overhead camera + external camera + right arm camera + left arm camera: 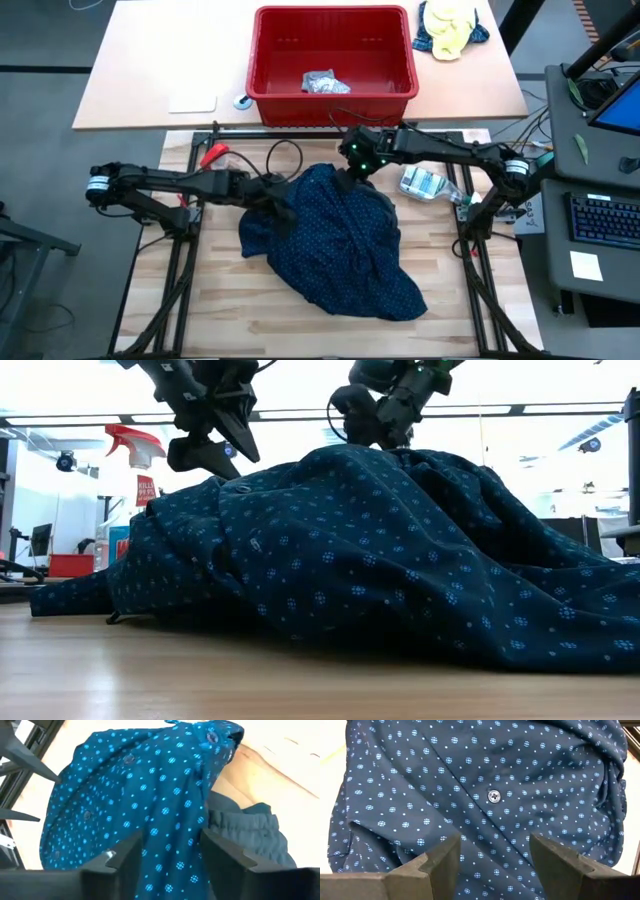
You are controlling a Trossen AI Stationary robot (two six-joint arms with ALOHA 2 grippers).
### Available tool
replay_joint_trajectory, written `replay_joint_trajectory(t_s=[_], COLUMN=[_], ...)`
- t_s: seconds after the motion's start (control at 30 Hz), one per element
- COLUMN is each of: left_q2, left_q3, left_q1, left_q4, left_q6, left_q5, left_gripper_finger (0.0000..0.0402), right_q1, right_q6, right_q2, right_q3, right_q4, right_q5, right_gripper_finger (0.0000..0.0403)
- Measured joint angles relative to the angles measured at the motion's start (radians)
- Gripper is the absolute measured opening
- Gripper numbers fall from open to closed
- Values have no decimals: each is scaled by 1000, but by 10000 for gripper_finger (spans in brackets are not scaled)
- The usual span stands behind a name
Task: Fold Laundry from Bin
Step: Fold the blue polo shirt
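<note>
A navy shirt with tiny light dots [330,250] lies in a rumpled heap on the middle of the wooden table [220,310]. My left gripper [278,192] stands open just above the heap's left shoulder. In the left wrist view its fingers frame the button placket [493,795]. My right gripper [352,180] is open at the heap's far edge, slanting down, with the top fold of the shirt [165,805] between its fingers. Beyond the table's far edge stands the red bin [400,60], holding a small grey garment [322,83]. My right gripper comes slanting down from the far right, its fingertips [392,442] at the crest of the shirt heap [405,455]. A raised fold shows between the two fingers. I cannot tell whether they touch or press the cloth. The shirt rests on the table.
A crumpled clear plastic bottle [425,183] lies right of the shirt's far edge. A yellow-and-blue cloth bundle [450,28] sits beside the bin, and a white card [192,103] lies on the far table. Bare wood shows along the near edge [300,335].
</note>
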Motion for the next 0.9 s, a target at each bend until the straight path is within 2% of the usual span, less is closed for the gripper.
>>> replay_joint_trajectory(t_s=[0.07, 0.23, 0.37, 0.53, 0.57, 0.63, 0.73, 0.77, 0.83, 0.9], left_q2=[0, -2, -17, -21, -21, -19, -13, -13, -13, -13], left_q3=[0, 11, 78, 217, 247, 299, 348, 361, 382, 392], left_q1=[0, 1, 9, 28, 31, 34, 39, 39, 40, 40], left_q4=[2, 3, -4, -81, -98, -130, -140, -140, -139, -138], left_q6=[0, 6, 74, 216, 250, 315, 396, 409, 413, 412], left_q5=[0, -5, -6, -26, -45, -95, -134, -134, -134, -134], left_gripper_finger=[219, 219, 219, 219, 219, 219, 219, 219, 219, 219], right_q1=[0, 2, 29, 109, 135, 181, 226, 226, 202, 167], right_q6=[-13, -69, -76, -83, -74, -50, 18, 30, 69, 118], right_q2=[-3, -10, -29, -100, -112, -127, -127, -121, -113, -98], right_q3=[7, 17, 31, 41, 40, 35, 33, 33, 33, 33], right_q4=[-1, 0, -2, -4, -9, -45, -93, -96, -88, -91], right_q5=[-1, -31, -44, -163, -159, -51, 276, 349, 383, 350], right_gripper_finger=[144, 26, 10, 9, 9, 9, 9, 9, 11, 19])
